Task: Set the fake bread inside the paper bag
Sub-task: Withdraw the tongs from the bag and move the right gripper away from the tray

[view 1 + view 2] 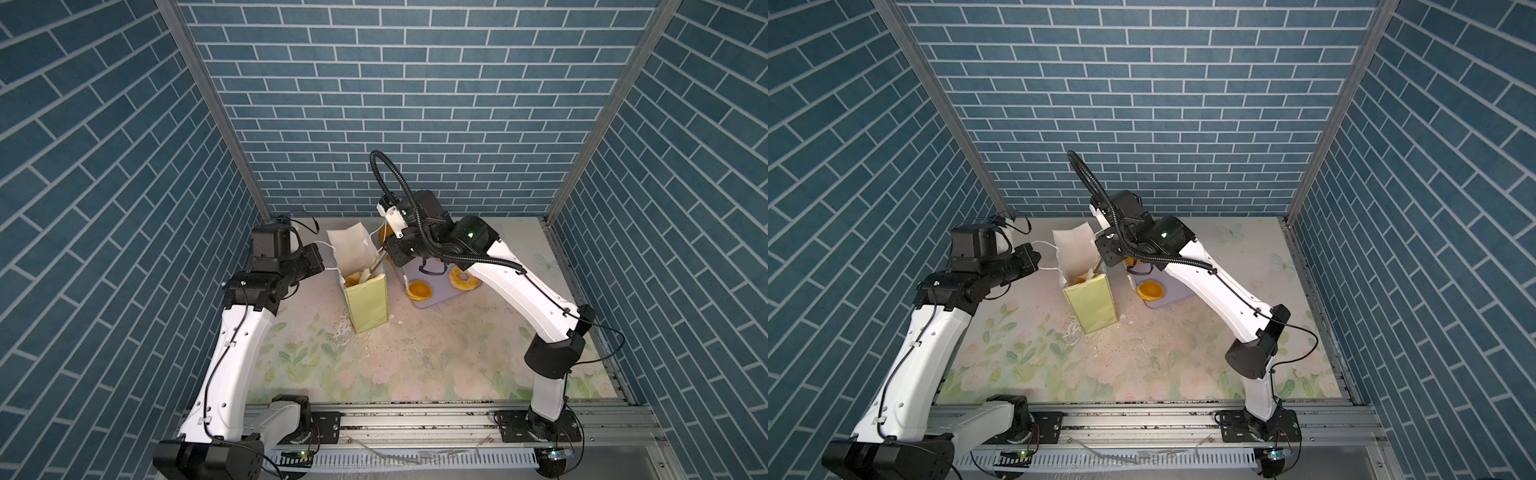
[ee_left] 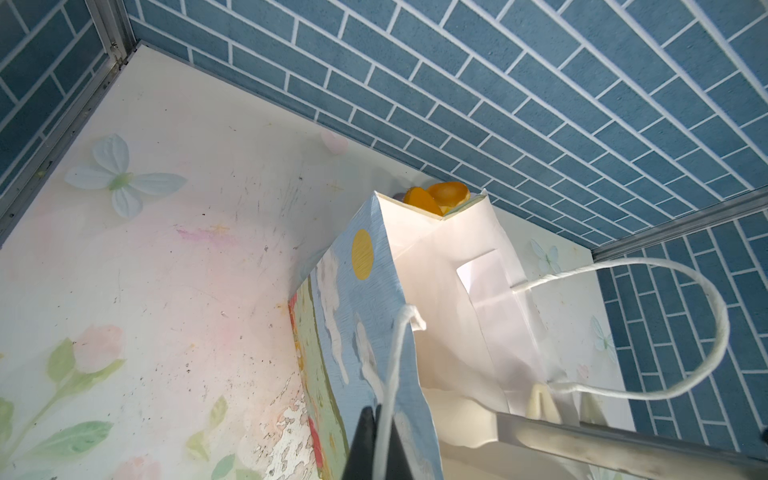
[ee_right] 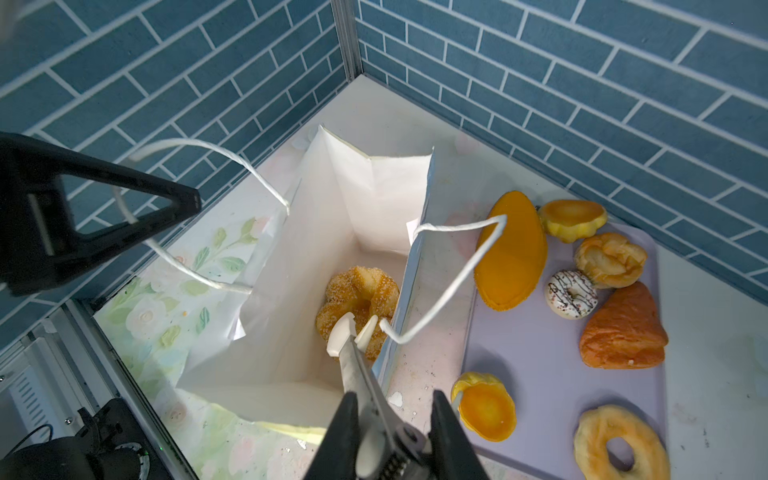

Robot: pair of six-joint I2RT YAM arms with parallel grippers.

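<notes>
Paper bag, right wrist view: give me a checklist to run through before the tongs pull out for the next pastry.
1. Is the paper bag upright and open: ok.
2. Is the left gripper shut on its cord handle: ok.
3. Is the right gripper shut on the tongs: ok.
4. Is the sugared doughnut inside the bag: ok.
5. Have the tongs let it go: cannot tell.
6. Is the second handle clear of the tongs' tips: not ok, it lies right beside them.
</notes>
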